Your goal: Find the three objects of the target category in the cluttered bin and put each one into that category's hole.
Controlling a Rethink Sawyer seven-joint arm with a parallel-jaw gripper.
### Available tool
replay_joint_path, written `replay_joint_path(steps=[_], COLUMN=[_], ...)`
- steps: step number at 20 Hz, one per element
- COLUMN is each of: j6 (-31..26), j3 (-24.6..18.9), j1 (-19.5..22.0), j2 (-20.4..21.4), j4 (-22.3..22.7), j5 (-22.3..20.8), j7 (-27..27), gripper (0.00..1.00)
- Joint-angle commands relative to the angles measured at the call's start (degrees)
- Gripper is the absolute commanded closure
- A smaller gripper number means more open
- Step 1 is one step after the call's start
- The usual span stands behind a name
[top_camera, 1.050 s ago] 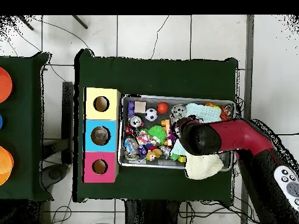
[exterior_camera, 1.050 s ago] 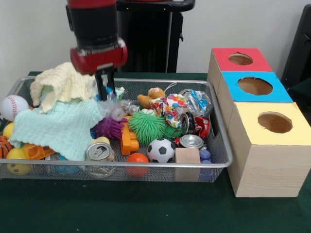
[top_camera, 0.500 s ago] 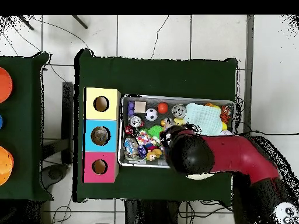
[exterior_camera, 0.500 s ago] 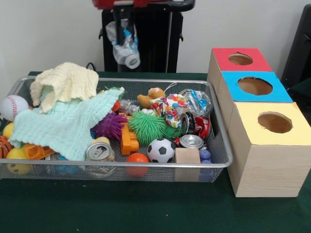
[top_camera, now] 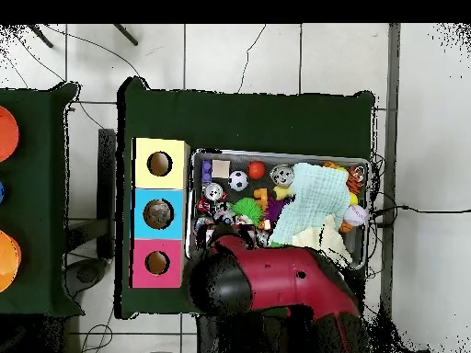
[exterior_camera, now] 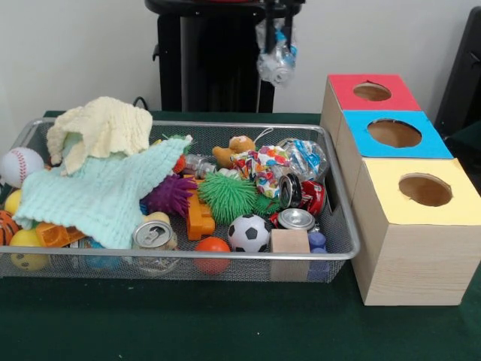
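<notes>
One crushed clear plastic bottle [exterior_camera: 275, 54] hanging from the gripper [exterior_camera: 272, 21], clenched on its upper end; long axis roughly vertical, cap end down. Carried high, well above the wire bin [exterior_camera: 340, 226], over its far rim toward the box end. Three hole-topped boxes in a row beside the bin: red box [exterior_camera: 370, 92] farthest back, blue box [exterior_camera: 394, 134] in the middle, yellow box [exterior_camera: 425, 192] nearest the camera. Red box hole lying closest to the bottle, sideways and lower; blue next. Correct hole not readable from here — a guess only. Overhead, red arm [top_camera: 276, 285] covering the bin's edge near the red box, gripper hidden beneath it. Open air between bottle and box tops, nothing standing in the path; black pedestal [exterior_camera: 218, 56] directly behind. Risk judged: bottle dangling loose, liable to swing and catch a hole rim unless lowered cap-first and centred. Still lying in the bin: crushed cans [exterior_camera: 301, 194], soccer ball [exterior_camera: 249, 232], green spiky ball [exterior_camera: 228, 197], mint knitted cloth [exterior_camera: 101, 194], cream knitted cloth [exterior_camera: 101, 128].
</notes>
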State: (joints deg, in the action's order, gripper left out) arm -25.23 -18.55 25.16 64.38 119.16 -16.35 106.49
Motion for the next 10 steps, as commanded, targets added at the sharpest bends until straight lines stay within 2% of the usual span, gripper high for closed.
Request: replay_joint_path(steps=[1,10], j6=[7.31,10.25], j3=[11.77,19.77], j1=[-7.39,-23.89], j2=[-3.88,-10.79], j4=[7.00,2.41], j5=[4.51,8.63], j7=[24.60,33.91], gripper=[1.00,1.00])
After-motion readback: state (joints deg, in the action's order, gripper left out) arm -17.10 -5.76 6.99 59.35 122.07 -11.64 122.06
